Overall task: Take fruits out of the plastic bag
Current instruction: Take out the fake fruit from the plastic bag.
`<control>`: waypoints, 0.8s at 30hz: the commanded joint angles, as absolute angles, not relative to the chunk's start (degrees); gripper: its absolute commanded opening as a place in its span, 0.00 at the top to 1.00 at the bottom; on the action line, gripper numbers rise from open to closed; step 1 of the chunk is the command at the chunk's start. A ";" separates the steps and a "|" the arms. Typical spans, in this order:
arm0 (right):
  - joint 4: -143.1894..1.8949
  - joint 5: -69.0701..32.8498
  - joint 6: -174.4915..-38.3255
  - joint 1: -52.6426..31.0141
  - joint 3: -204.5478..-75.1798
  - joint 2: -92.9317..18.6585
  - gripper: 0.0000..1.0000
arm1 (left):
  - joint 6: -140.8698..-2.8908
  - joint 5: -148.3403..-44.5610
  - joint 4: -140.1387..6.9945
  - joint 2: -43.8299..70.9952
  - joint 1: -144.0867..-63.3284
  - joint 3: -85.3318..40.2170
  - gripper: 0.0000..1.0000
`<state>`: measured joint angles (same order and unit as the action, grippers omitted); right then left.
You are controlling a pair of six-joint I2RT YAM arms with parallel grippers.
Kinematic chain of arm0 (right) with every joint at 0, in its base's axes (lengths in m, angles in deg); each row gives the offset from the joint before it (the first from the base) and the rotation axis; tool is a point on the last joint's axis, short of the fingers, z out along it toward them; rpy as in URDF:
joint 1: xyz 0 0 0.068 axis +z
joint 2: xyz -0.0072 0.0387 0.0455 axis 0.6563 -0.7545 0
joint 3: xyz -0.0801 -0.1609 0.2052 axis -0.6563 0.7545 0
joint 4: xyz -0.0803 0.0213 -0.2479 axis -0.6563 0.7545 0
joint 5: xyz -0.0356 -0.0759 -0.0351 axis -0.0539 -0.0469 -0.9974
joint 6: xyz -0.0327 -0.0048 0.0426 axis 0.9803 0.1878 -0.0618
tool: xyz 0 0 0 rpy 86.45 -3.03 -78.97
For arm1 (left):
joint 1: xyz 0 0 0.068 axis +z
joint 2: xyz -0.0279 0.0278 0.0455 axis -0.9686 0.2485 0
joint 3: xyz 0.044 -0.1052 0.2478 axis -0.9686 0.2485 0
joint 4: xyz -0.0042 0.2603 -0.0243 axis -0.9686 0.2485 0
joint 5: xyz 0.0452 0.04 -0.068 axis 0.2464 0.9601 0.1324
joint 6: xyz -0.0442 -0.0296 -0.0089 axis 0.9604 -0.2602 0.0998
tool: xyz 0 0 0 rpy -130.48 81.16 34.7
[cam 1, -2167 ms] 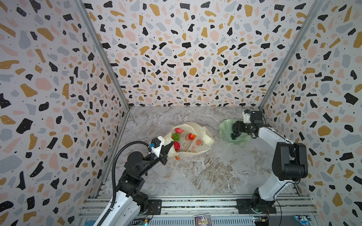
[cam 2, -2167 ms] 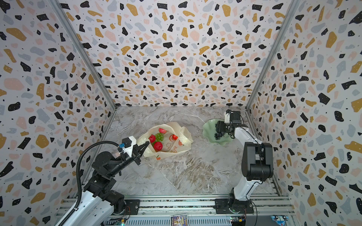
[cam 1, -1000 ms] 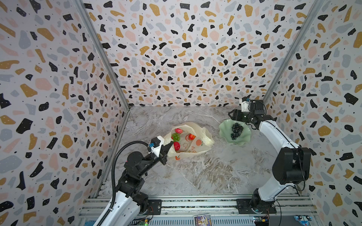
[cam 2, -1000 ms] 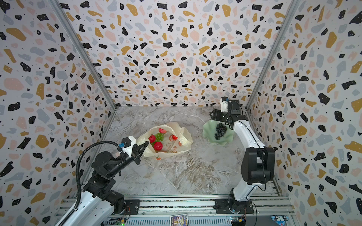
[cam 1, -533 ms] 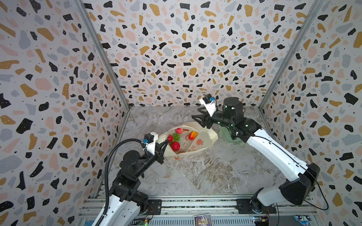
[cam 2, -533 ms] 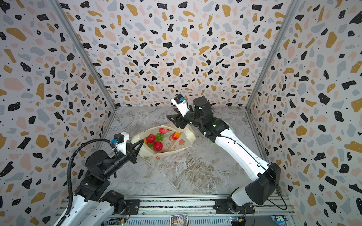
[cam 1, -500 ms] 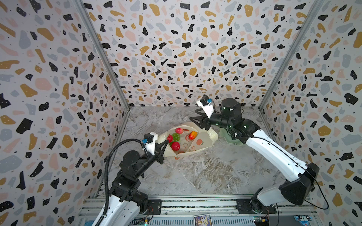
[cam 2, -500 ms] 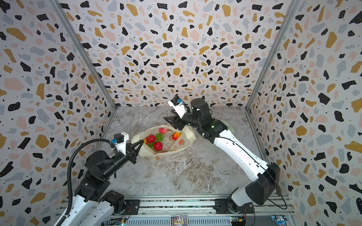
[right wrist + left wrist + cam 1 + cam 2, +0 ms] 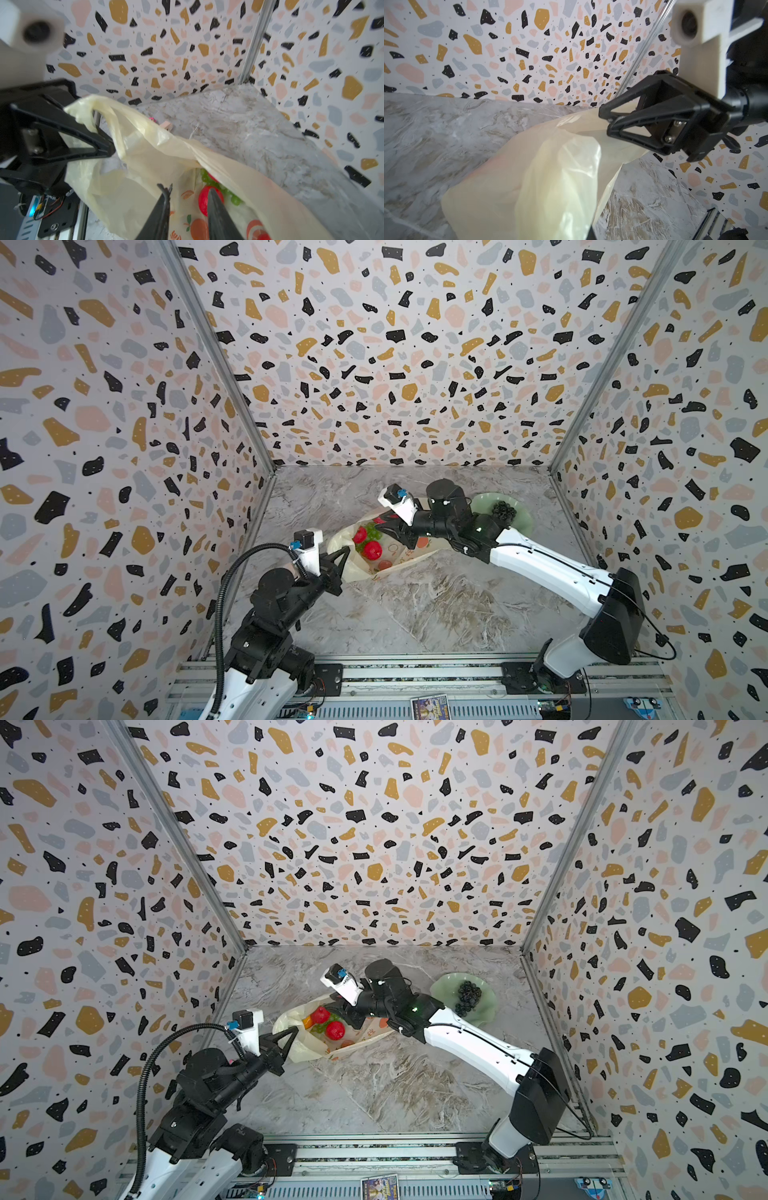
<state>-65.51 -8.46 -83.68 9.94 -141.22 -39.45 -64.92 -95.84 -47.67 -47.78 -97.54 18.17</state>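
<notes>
**Right gripper** [image 9: 187, 188]: two black tapered fingers [image 9: 216, 207] stand a narrow gap apart, tips held above the mouth of the plastic bag [image 9: 145, 158]. Nothing is seen clamped between them. One finger overlaps a red apple [image 9: 202, 199]; contact cannot be confirmed.

**Left gripper** [image 9: 345, 551]: black triangular-frame fingers are closed on the bag's rim and hold the film raised, so the mouth stands open towards the right gripper.

**Bag:** thin, translucent cream-yellow film, creased and glossy, with flat printed orange pictures [image 9: 199, 228]. It lies on the tabletop just left of centre in both top views, between the two grippers.

**Fruit inside the bag, counted in a top view:**
- One red apple [image 9: 335, 1030] low in the mouth and another red apple [image 9: 320, 1014] above it. Both are round and shiny.
- One green grape bunch [image 9: 323, 1028], knobbly, between the two apples.
- One orange-yellow fruit [image 9: 307, 1021] at the left edge of the group, partly hidden by film.

**Fruit outside the bag:** one dark grape bunch [image 9: 468, 995] rests in a pale green wavy-edged dish [image 9: 442, 986]. The dish is right of centre, well apart from the bag.

**Surface:** a grey marbled tabletop [image 9: 415, 614], matte and veined.

**Enclosure:** three terrazzo-patterned wall panels [image 9: 374, 344] in black, ochre, pink and grey, joined by metal corner strips. A slotted aluminium rail [image 9: 415, 672] runs along the bottom of the frame and carries both arm bases.
</notes>
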 commanded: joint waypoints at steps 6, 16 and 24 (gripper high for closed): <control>-74.30 -12.18 -87.87 11.01 -133.79 -42.92 0.70 | -60.43 -93.81 -39.33 -48.79 -97.76 16.23 1.00; -81.75 -16.53 -82.72 14.19 -121.32 -44.09 0.65 | -60.30 -92.01 -34.08 -54.44 -97.76 16.54 1.00; -82.00 -18.96 -79.27 16.62 -115.61 -44.51 0.64 | -56.61 -89.76 -28.78 -59.64 -97.76 17.92 1.00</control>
